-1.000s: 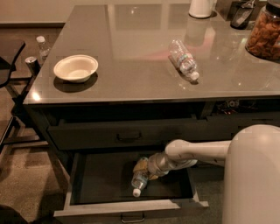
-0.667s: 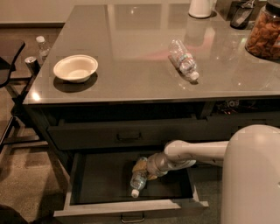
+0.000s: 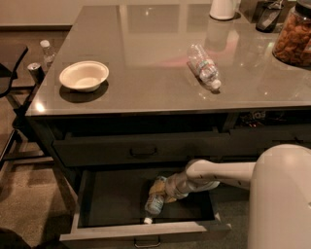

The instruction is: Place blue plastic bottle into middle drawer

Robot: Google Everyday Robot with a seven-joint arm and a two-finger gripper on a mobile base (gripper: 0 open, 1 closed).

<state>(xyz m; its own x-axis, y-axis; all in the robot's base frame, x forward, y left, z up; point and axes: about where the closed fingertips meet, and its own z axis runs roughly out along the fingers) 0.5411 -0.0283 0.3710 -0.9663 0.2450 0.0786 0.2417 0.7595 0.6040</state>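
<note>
1. Blue plastic bottle (image 3: 154, 204) is lying inside the open middle drawer (image 3: 109, 199), its white cap pointing toward the drawer front. It is clear plastic with a pale label wrapping the body.
2. Gripper (image 3: 161, 188) is sitting in the drawer at the bottle's base end; its grip cannot be told.
3. Drawer is showing a dark, boxy interior and a flat grey front.

Dim room round a glossy grey table

The grey tabletop (image 3: 146, 48) shines with pale reflections toward its far edge. Beneath its front edge the cabinet front (image 3: 53, 129) is dark, with a closed drawer (image 3: 97, 151) bearing a black handle (image 3: 143, 151). Past the left edge a black chair frame (image 3: 10, 68) stands on speckled brown floor (image 3: 29, 209), and a pale wall (image 3: 39, 12) with a dark baseboard (image 3: 34, 27) runs behind the far left corner. My gripper (image 3: 160, 190) hangs low beneath the front edge
</note>
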